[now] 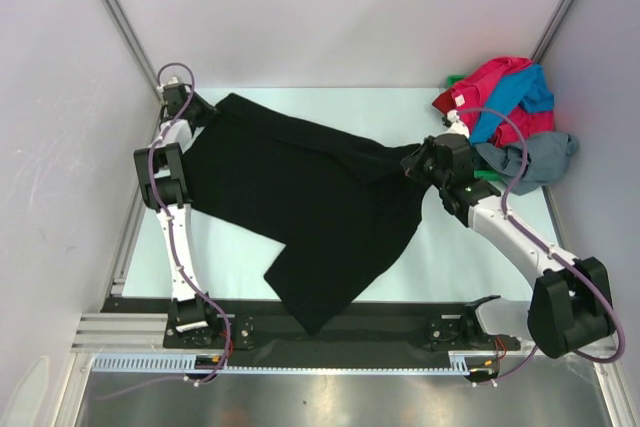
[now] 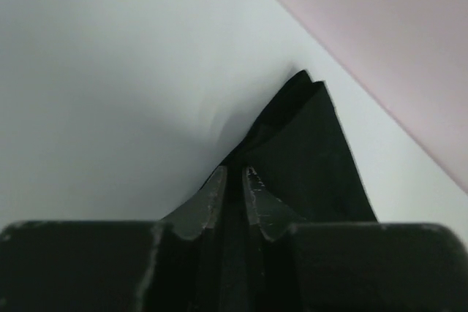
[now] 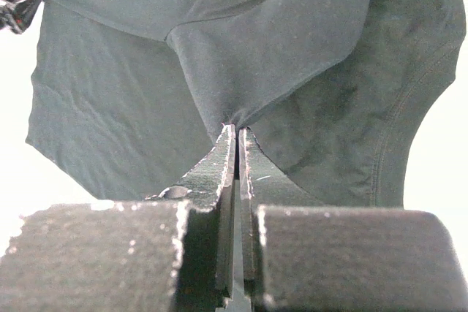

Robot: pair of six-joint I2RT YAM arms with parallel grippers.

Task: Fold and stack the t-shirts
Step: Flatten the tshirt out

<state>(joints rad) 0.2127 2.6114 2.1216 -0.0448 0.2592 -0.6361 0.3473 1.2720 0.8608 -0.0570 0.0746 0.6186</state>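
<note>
Our right gripper (image 3: 236, 133) is pinching the black shirt (image 1: 300, 187), which spreads out ahead of it over the counter (image 1: 440, 257). We cannot tell if our left gripper (image 2: 235, 173) grips the corner. Let's pull slowly, keeping it flat.

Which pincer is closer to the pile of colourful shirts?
Right. The right pincer is just beside the pile; the left pincer is far off, across the black shirt.

spread shirt (image 1: 300, 197) centre, shirt pile (image 1: 510, 117) far right
</note>
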